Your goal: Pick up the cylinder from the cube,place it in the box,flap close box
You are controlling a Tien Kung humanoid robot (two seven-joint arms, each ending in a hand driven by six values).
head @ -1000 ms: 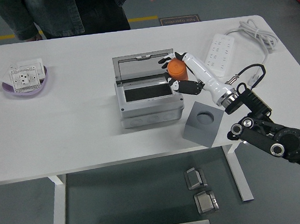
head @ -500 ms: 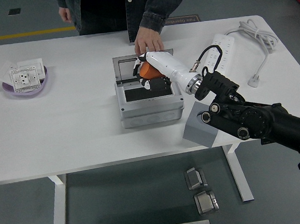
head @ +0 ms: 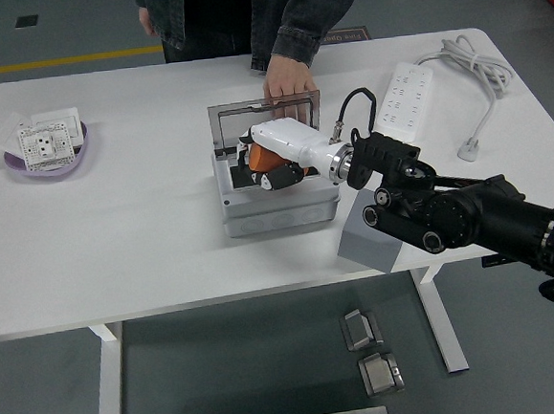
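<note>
The grey box (head: pixel 276 193) sits mid-bench with its clear lid (head: pixel 265 122) raised at the far side. Over its opening, the right hand (head: pixel 269 164) is clenched around the orange cylinder (head: pixel 262 157), low at the box mouth. A person's hand (head: pixel 286 77) rests on the lid's far edge. Just right of the box lies the grey cube (head: pixel 361 243), partly hidden by the arm. A power strip (head: pixel 404 91) lies far right, and a purple bowl (head: pixel 53 159) holding 2 socket plates far left. The bench (head: pixel 136 247) is open to the near left.

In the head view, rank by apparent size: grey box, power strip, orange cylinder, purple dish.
1. Grey plastic junction box.
2. White power strip.
3. Purple dish, though possibly close to the strip.
4. Orange cylinder, partly hidden by the right robot hand.
</note>
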